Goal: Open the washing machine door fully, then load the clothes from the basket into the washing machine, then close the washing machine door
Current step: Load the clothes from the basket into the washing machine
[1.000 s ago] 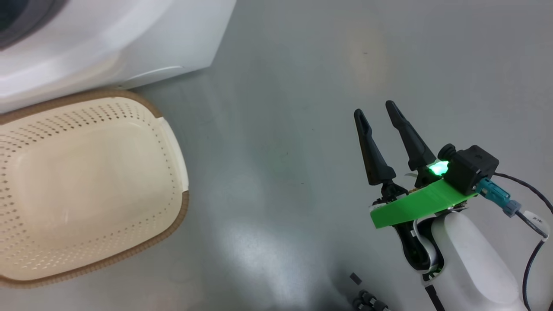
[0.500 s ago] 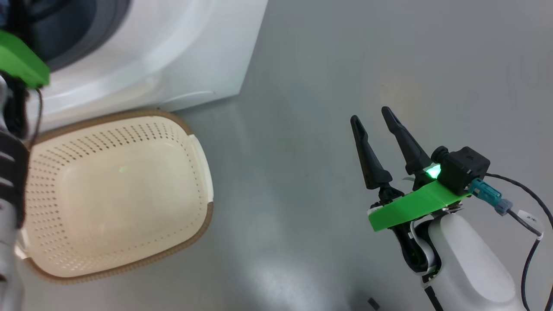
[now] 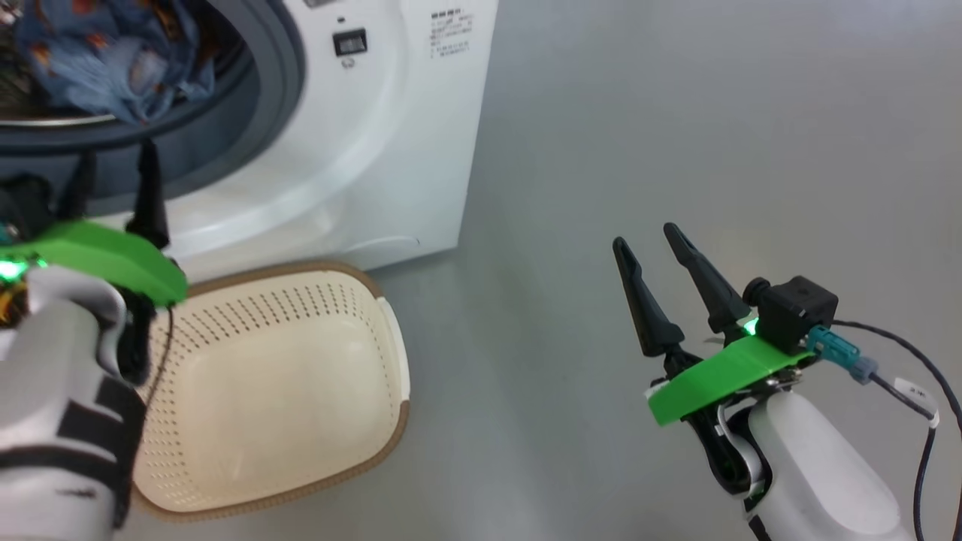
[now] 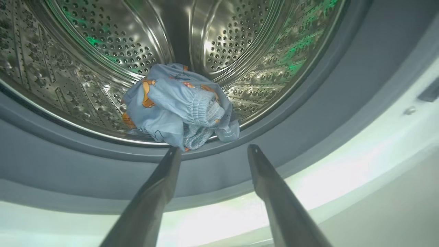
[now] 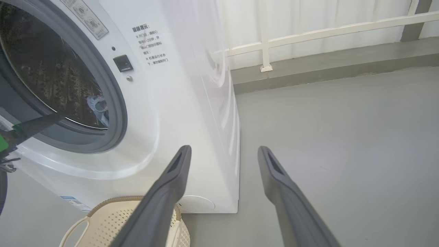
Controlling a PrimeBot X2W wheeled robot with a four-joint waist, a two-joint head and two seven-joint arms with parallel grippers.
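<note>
The washing machine (image 3: 391, 135) stands at the upper left with its grey rubber ring (image 3: 278, 83) and steel drum (image 4: 240, 51) exposed; its door is out of view. Blue clothes with orange prints (image 4: 178, 106) lie bunched at the drum's front lip, also seen from the head (image 3: 113, 60). My left gripper (image 4: 214, 149) is open and holds nothing, its tips just short of the ring below the clothes (image 3: 113, 188). The cream basket (image 3: 316, 315) sits on the floor before the machine with nothing in it. Out to the right, my right gripper (image 3: 645, 237) hangs open over bare floor.
Grey floor (image 3: 676, 113) stretches to the right of the machine. In the right wrist view a white railing (image 5: 325, 32) and a low kerb run along the back, and the basket (image 5: 109, 219) shows by the machine's front corner (image 5: 226, 192).
The head camera has swung up and left, bringing the drum opening and the clothes into the picture. My left arm has come into view before the opening. The right arm has risen and turned a little.
</note>
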